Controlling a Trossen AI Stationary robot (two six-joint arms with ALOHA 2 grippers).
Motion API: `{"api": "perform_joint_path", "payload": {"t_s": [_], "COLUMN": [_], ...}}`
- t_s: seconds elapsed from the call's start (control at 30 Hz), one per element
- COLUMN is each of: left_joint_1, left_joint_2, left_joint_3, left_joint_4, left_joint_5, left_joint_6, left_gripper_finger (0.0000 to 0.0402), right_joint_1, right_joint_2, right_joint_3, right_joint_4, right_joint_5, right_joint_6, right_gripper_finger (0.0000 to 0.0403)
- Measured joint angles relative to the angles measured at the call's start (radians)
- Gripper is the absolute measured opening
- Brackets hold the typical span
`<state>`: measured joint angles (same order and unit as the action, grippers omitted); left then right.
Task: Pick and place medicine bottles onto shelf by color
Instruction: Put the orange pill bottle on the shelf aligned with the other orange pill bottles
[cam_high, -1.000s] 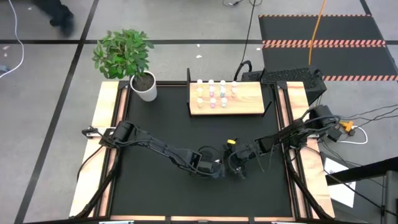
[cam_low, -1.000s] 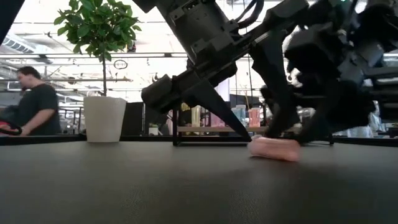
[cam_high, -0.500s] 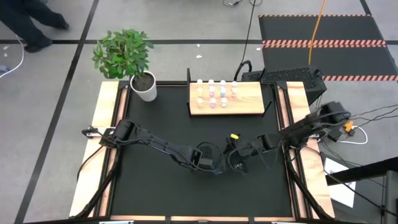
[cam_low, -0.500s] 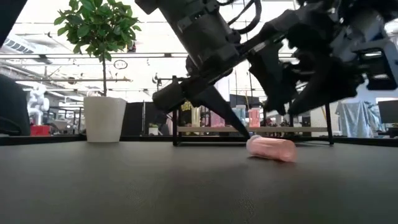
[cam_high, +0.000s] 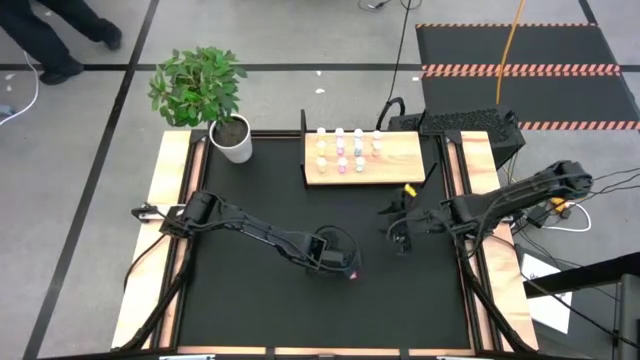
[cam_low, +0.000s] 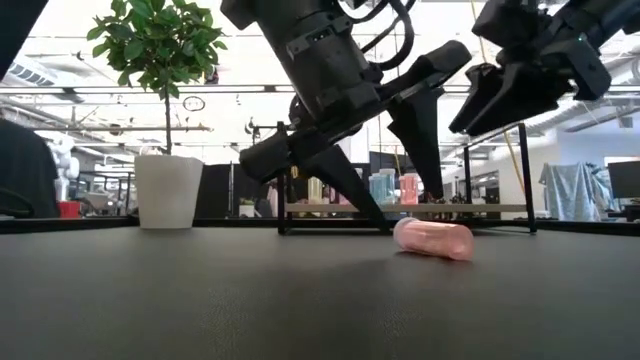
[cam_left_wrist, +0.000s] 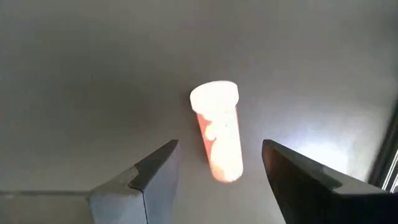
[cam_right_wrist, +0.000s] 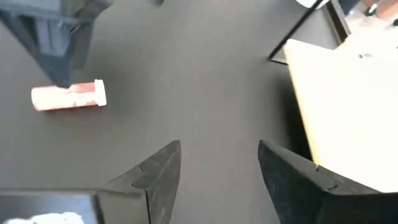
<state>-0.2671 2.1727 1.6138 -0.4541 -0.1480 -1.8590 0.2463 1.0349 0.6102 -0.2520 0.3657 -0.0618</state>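
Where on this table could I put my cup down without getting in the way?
The black mat lies bare between the white plant pot and the left arm, and along the near edge. It is crowded at the centre, where the left hand hovers open over a lying pink bottle. The shelf has bare wood beside its standing bottles.

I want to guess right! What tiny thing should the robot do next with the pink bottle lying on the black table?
Probably lower the left gripper a little and close on the small pink white-capped bottle. It lies on its side on the black table, between the open jaws, ungripped; the right gripper is off toward the light-wood shelf.
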Motion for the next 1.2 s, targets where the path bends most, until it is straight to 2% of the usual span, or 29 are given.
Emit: {"api": "perform_joint_path", "payload": {"t_s": [0.1, 0.17, 0.27, 0.33, 0.4, 0.47, 0.53, 0.6, 0.7, 0.87, 1.03, 1.2], "left_joint_1": [0.013, 0.021, 0.022, 0.028, 0.038, 0.046, 0.047, 0.035, 0.023, 0.035, 0.029, 0.027], "left_joint_2": [0.001, 0.005, 0.001, 0.000, 0.000, 0.000, 0.000, 0.000, 0.000, 0.007, 0.010, 0.010], "left_joint_3": [0.011, 0.065, 0.189, 0.268, 0.329, 0.371, 0.396, 0.400, 0.382, 0.331, 0.280, 0.238], "left_joint_4": [-0.008, -0.049, -0.195, -0.354, -0.455, -0.462, -0.450, -0.418, -0.330, -0.192, -0.231, -0.295], "left_joint_5": [0.095, 0.158, 0.172, 0.173, 0.138, 0.071, 0.029, 0.031, 0.035, 0.085, 0.133, 0.132], "left_joint_6": [-0.008, 0.016, 0.076, 0.161, 0.336, 0.626, 0.962, 1.274, 1.594, 1.898, 2.076, 2.249], "left_gripper_finger": [0.0230, 0.0229, 0.0229, 0.0229, 0.0226, 0.0217, 0.0202, 0.0185, 0.0162, 0.0143, 0.0155, 0.0188], "right_joint_1": [-0.013, -0.020, -0.032, -0.045, -0.055, -0.069, -0.081, -0.097, -0.110, -0.117, -0.117, -0.117], "right_joint_2": [-0.058, -0.096, -0.144, -0.167, -0.186, -0.200, -0.211, -0.222, -0.241, -0.275, -0.302, -0.312], "right_joint_3": [0.000, 0.000, 0.000, 0.000, 0.000, 0.000, 0.000, 0.000, 0.000, 0.000, -0.001, -0.001], "right_joint_4": [-0.041, -0.076, -0.136, -0.154, -0.162, -0.158, -0.159, -0.160, -0.175, -0.238, -0.301, -0.331], "right_joint_5": [0.000, 0.000, 0.002, 0.007, 0.027, 0.039, 0.055, 0.055, 0.054, 0.054, 0.053, 0.054], "right_joint_6": [0.016, 0.022, 0.022, 0.007, -0.019, -0.065, -0.107, -0.139, -0.149, -0.085, -0.030, -0.002], "right_gripper_finger": [0.0208, 0.0208, 0.0208, 0.0208, 0.0208, 0.0208, 0.0208, 0.0208, 0.0208, 0.0208, 0.0208, 0.0208]}}
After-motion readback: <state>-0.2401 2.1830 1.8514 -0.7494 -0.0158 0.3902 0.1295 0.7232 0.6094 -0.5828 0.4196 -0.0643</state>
